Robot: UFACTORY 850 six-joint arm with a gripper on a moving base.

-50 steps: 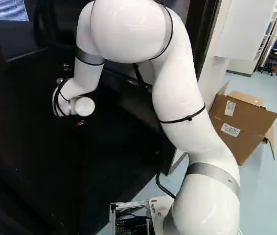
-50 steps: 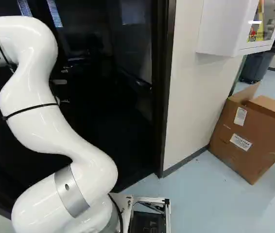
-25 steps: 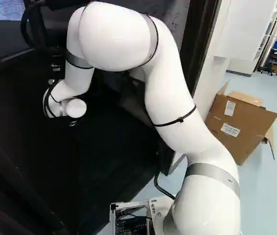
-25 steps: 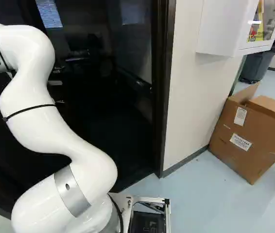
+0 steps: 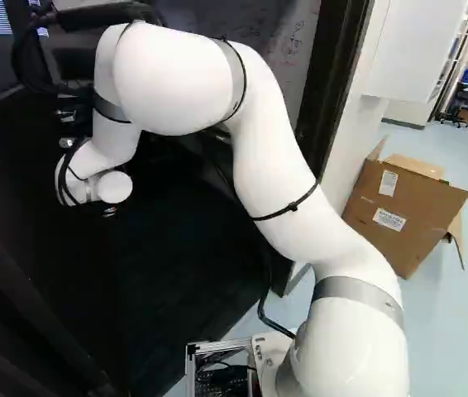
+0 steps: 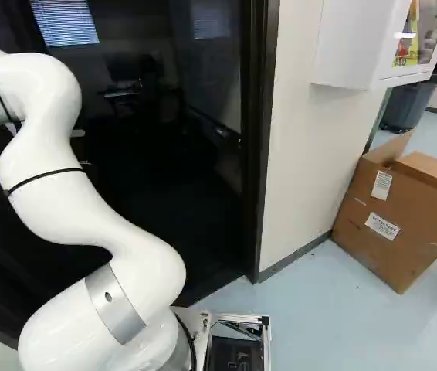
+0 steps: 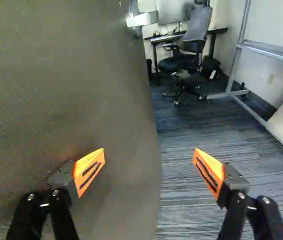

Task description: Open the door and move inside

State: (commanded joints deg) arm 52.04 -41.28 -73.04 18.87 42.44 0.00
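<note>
Left base view: one white arm [image 5: 275, 157] rises from the lower right and bends over to the upper left, its wrist end [image 5: 89, 186] reaching into the dark doorway. The door's outline is too dark to trace here. One cardboard box [image 5: 403, 207] sits at the right.

Right base view: the same arm fills the left side. One dark door frame [image 6: 257, 154] stands upright near the middle, with a dim room beyond it, left of the frame. One wall cabinet [image 6: 350, 46] hangs at the upper right, above the same box.

Wrist view: the gripper [image 7: 149, 150] has its two fingers spread wide, gripping nothing. One door [image 7: 71, 100], ajar, lies under and beside one finger; the other finger is over the carpet [image 7: 196, 165] of the gap. The door's long free edge runs ahead between the two fingers' lines. One handle [image 7: 142, 19] is well ahead, near that edge. Beyond are a desk [image 7: 166, 38] and at least one office chair [image 7: 197, 25]; I cannot tell if there are two. This sole arm probably needs to press the door away from the gap, widening it for the base.
</note>
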